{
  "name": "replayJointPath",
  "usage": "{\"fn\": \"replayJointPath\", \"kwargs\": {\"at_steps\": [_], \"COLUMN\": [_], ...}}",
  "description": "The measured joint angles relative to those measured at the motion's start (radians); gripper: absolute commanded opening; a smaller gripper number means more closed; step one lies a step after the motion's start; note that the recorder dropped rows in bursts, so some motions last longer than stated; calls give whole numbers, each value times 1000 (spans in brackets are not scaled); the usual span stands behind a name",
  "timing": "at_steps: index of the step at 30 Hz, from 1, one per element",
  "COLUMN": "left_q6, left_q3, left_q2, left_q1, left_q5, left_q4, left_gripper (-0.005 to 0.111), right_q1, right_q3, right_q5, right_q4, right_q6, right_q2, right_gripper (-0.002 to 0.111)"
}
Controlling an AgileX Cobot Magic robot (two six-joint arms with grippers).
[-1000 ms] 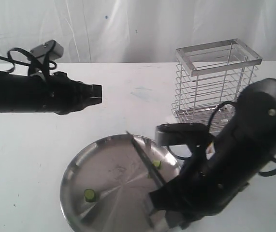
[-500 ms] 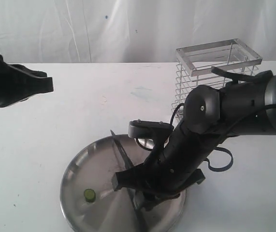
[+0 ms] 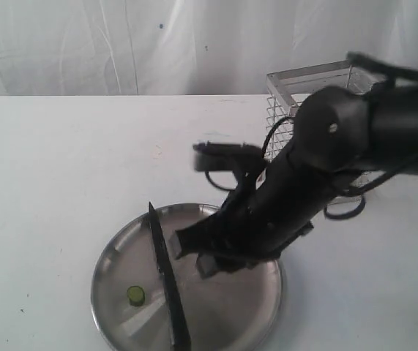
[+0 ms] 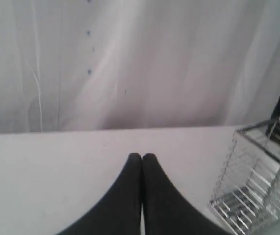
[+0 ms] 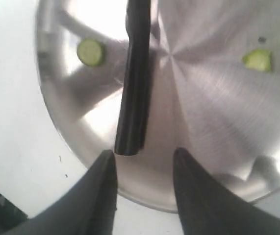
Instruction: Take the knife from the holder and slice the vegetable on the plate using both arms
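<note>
Right gripper: fingers spread wide, nothing held. The butt of the black handle of the knife lies just ahead of the gap, untouched.

Left gripper: fingers pressed together, nothing between them, over the white table.

In the exterior view, the knife lies flat on the plate, pointed end at the 11 o'clock rim, thicker end at 6 o'clock. One vegetable slice rests at 8 o'clock, apart from the blade. A second slice lies on the other side of the knife. The right arm covers the plate from 12 to 3 o'clock. The holder stands at 1 o'clock from the plate, partly hidden behind that arm.
</note>
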Motion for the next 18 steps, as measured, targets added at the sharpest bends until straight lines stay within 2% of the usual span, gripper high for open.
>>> {"fn": "replayJointPath", "kwargs": {"at_steps": [2,4,6,8,14,18], "left_q6": [34,71,105,166,195,332], "left_q3": [4,24,76,139,267,275], "left_q2": [-82,-135,-162,-187,-322,-374], "left_q1": [0,0,0,3,3,3], "left_q5": [-95,-226,-424,-484,-186,-153], "left_q4": [6,15,14,4,0,0], "left_gripper": [0,0,0,0,0,0], "right_q1": [0,-2,-22,-65,-203,-314], "right_q3": [-9,0,37,98,300,364], "right_q5": [-20,-40,-49,-47,-53,-47], "right_q4": [-139,-371,-586,-738,-906,-1156], "right_q6": [80,251,428,549,585,580], "right_q2": [-85,-160,-223,-286,-581,-792], "right_gripper": [0,0,0,0,0,0]}}
